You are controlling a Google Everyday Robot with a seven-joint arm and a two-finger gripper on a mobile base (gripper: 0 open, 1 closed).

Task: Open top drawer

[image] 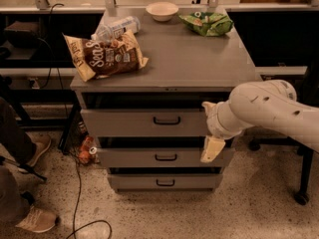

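The top drawer (124, 123) is the widest grey drawer front under the cabinet top, with a small black bar handle (167, 120) at its centre. Two shorter grey drawers (129, 158) sit below it. My gripper (207, 131) is in front of the right end of the top and middle drawers, to the right of the handle and apart from it. Its cream fingers are spread, one (205, 105) at the top drawer's upper edge and one (212, 149) over the middle drawer. It holds nothing. My white arm comes in from the right.
On the cabinet top (199, 59) lie a brown chip bag (104, 56), a water bottle (115, 28), a white bowl (162, 10) and a green bag (207, 23). A person's legs and shoes (30, 218) are at left. Floor cables (77, 193) and a caster leg (301, 195) are nearby.
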